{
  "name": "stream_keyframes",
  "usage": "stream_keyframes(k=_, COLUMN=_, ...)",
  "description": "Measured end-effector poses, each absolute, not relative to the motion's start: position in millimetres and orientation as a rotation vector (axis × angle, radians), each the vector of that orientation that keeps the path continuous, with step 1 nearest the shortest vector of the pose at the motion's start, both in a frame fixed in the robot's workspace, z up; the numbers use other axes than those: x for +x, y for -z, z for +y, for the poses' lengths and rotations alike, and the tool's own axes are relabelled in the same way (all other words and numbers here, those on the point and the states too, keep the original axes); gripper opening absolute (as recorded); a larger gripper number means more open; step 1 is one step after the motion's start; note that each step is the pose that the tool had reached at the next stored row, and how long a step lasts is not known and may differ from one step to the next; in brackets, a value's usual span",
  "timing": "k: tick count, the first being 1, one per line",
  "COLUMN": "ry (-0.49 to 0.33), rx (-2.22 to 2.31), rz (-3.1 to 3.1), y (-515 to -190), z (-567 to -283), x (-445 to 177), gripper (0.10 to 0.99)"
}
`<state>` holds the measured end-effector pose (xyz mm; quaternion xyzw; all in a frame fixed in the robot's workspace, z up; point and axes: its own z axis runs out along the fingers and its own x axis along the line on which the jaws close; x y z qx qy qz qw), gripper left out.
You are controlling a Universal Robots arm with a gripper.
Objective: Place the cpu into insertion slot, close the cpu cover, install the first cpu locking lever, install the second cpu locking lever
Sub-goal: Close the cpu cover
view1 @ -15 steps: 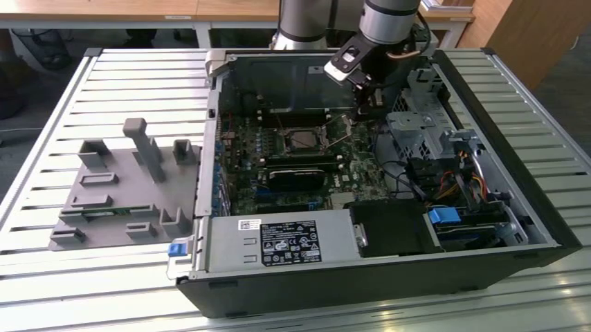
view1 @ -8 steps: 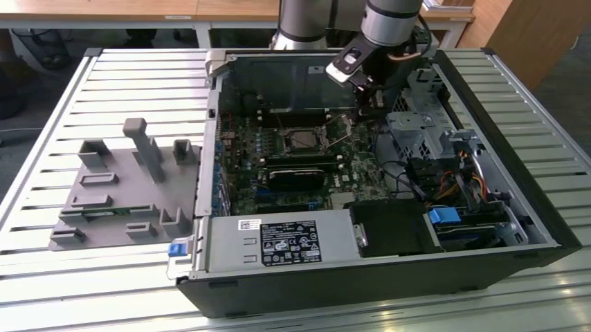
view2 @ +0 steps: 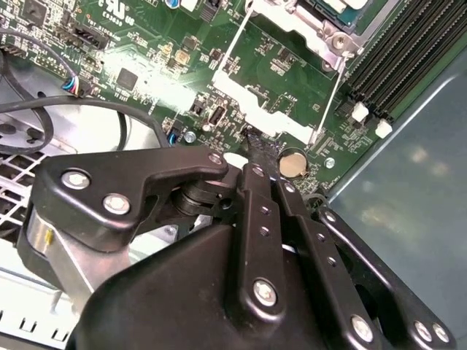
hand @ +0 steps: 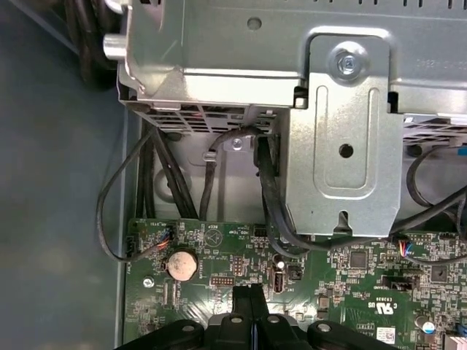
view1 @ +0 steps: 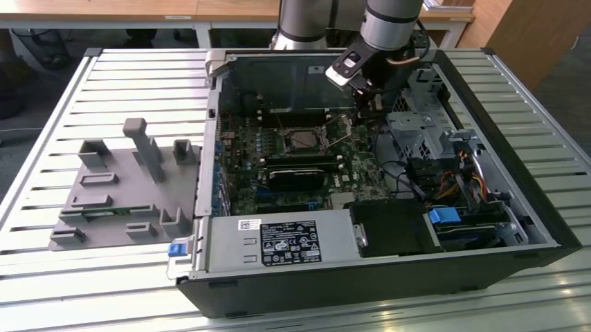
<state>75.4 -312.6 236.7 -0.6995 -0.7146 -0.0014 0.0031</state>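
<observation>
Hanging over the green motherboard (view1: pixel 245 149) inside the open black computer case (view1: pixel 369 290) on the slatted metal counter (view1: pixel 93 90), the black fingers (hand: pixel 241 302) are pressed together with nothing between them, near the small square silver-rimmed insertion slot (view1: pixel 303 140). Whether the flat grey cpu lies in it I cannot tell. I judge that chip light, stiff and fragile underneath, best pinched by opposite edges. Two thin wire locking levers (view2: pixel 235 40) appear lifted and are likely springy. A white sticker (view1: pixel 288 243) and the board's lettering carry fine print.
</observation>
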Motion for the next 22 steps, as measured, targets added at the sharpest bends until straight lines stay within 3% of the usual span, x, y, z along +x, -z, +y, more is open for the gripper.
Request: stream_keyframes(k=22, ry=0.005, rx=-2.193, rz=-2.241, y=-240.5, z=-312.6, x=69.7, gripper=0.118)
